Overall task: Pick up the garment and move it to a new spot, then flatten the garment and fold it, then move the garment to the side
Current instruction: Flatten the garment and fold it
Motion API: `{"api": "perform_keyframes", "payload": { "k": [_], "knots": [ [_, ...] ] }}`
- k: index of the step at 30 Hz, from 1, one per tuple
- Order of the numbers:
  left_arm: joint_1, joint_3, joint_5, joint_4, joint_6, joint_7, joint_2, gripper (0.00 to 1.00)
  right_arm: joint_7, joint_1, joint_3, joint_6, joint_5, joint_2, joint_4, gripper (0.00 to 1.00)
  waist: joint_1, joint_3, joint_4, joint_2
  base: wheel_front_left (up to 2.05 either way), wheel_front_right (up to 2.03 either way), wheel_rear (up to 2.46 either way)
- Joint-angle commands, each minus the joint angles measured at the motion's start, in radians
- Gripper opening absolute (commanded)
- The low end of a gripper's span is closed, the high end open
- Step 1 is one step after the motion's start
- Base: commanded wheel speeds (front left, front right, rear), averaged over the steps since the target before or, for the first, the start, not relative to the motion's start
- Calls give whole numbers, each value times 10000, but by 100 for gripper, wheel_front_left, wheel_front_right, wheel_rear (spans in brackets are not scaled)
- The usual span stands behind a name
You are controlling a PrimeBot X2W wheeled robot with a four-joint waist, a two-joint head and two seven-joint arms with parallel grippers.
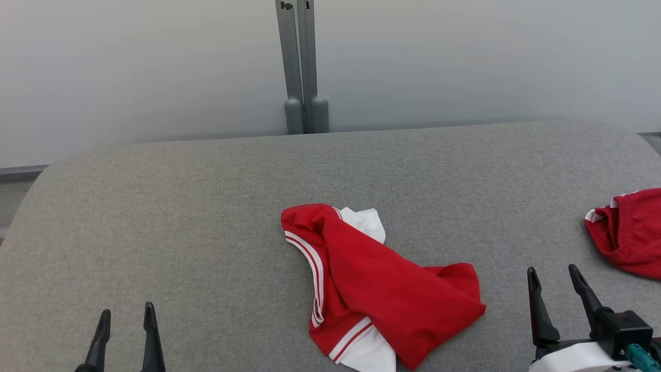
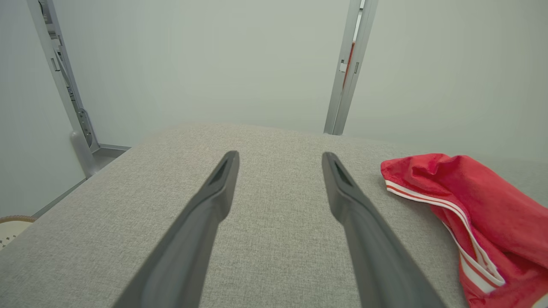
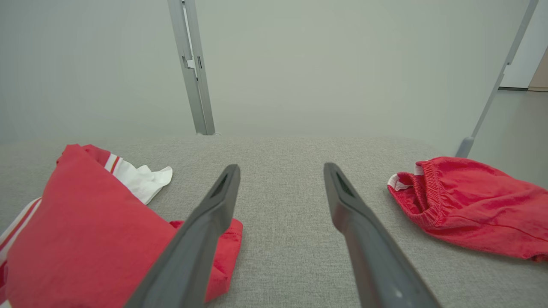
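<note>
A crumpled red garment with white stripes and white panels [image 1: 377, 287] lies on the grey fabric table [image 1: 206, 206], slightly right of centre near the front. The left wrist view has the same garment [image 2: 475, 205] at its right edge; in the right wrist view the garment [image 3: 85, 222] is at the left. My left gripper [image 1: 126, 315] stands open at the lower left, well clear of the cloth, nothing between its fingers. My right gripper [image 1: 553, 275] stands open at the lower right, just right of the garment, and holds nothing.
A second red garment with an elastic waistband [image 1: 627, 232] lies at the table's right edge, also visible as a red heap [image 3: 466, 201] in the right wrist view. A grey metal post [image 1: 302, 67] stands behind the table against a pale wall.
</note>
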Motion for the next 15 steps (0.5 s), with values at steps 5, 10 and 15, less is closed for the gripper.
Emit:
{"api": "perform_keyframes", "payload": {
  "k": [5,10,15],
  "knots": [
    [-193,-18,-61,89,-59,-28,-14,100,-28,-15,15,-3,93,-14,37,100,0,43,32,0,0,0,0],
    [-230,-59,69,113,-86,-28,-16,100,-28,-63,20,-3,96,-14,12,100,0,104,40,0,0,0,0],
    [-494,-1341,-84,567,-160,-28,-16,100,-28,-184,101,-3,57,-12,46,100,0,211,-34,0,0,0,0]
  ]
}}
